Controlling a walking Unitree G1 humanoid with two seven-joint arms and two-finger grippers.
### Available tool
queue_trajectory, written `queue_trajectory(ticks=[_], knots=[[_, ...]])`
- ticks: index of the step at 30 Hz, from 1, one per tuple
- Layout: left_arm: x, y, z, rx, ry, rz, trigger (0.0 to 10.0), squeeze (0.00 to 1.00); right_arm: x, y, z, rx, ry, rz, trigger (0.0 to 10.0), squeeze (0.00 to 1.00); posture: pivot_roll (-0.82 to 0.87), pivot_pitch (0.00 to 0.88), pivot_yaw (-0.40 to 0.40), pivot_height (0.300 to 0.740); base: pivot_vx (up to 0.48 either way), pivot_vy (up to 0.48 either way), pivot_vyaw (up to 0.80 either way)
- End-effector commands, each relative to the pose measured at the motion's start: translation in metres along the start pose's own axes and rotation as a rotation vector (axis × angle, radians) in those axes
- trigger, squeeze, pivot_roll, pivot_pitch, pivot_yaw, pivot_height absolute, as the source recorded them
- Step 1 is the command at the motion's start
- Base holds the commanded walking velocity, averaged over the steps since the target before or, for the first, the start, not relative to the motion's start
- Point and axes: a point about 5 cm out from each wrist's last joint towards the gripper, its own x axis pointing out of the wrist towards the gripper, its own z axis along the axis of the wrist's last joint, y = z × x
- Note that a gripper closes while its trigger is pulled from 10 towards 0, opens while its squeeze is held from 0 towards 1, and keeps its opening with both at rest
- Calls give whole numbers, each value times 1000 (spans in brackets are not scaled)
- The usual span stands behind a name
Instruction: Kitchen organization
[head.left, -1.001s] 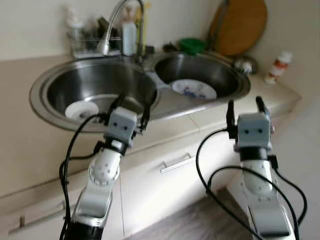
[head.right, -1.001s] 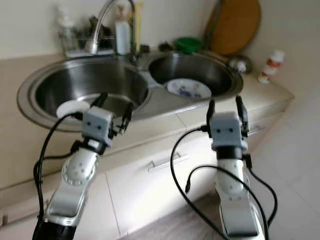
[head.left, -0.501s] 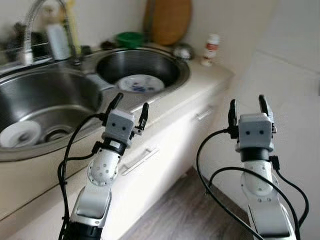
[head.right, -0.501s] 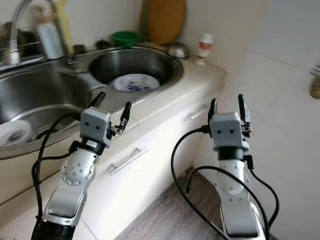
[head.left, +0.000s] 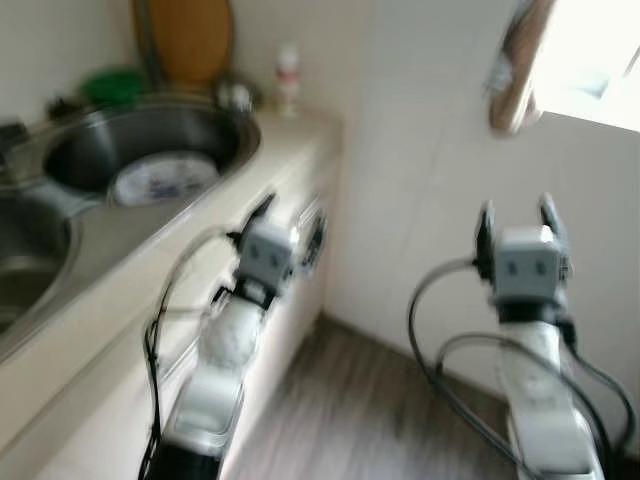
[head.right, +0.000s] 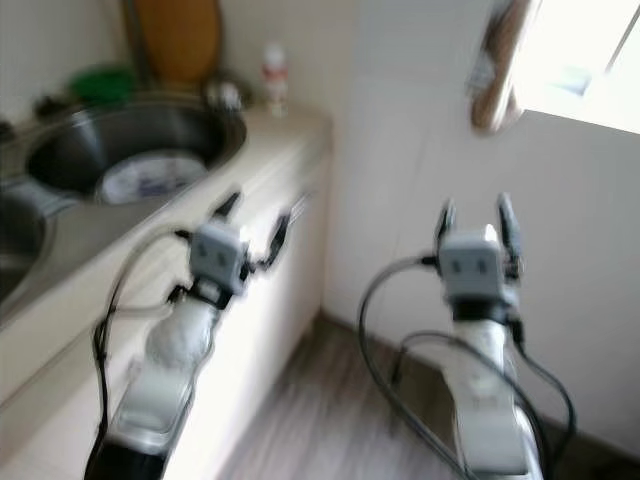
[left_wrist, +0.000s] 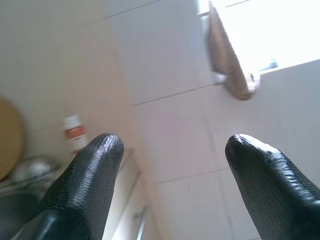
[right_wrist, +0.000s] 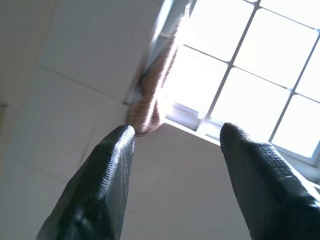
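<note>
A patterned white plate (head.left: 163, 176) lies in the round steel sink bowl (head.left: 215, 118) at the left, on the beige counter (head.left: 250, 172). My left gripper (head.left: 292, 221) is held open in the air past the counter's front edge, empty. My right gripper (head.left: 519, 219) is raised and open in front of the white tiled wall, also empty. In the left wrist view both black fingertips (left_wrist: 98, 156) stand wide apart; in the right wrist view the fingertips (right_wrist: 116, 150) are spread too. The eye views are blurred.
A wooden board (head.left: 186, 38), a green bowl (head.left: 113, 85) and a small white bottle with a red label (head.left: 287, 67) stand behind the sink. A white tiled wall (head.left: 420, 150) meets the counter's end, with a brown cloth (head.left: 515, 70) hanging by a bright window (head.left: 600, 55). Grey wood floor (head.left: 370, 410) lies below.
The whole view has swung to the right: the sink has slid to the left edge, and the tiled wall and window have come into sight. Both grippers stay open and empty.
</note>
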Motion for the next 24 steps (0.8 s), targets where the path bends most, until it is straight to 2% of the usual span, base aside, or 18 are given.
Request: queue_trajectory(ticks=[1, 9, 12, 24], knots=[[1, 4, 1, 4, 1, 6, 10000, 0, 0, 1, 3, -5, -14, 1, 10000, 0, 41, 0, -30, 740, 0, 0, -800], [0, 2, -1, 2, 10, -2, 10000, 0, -1, 5, 3, -31, -13, 19, 10000, 0, 41, 0, -28, 740, 0, 0, -785], [-1, 2, -2, 2, 14, -6, 10000, 0, -4, 10, 3, -55, -26, 54, 10000, 0, 42, 0, -28, 740, 0, 0, 0], [-2, -1, -3, 5, 22, -10, 10000, 0, -5, 18, -3, -43, 10, 110, 10000, 0, 46, 0, -32, 740, 0, 0, 0]])
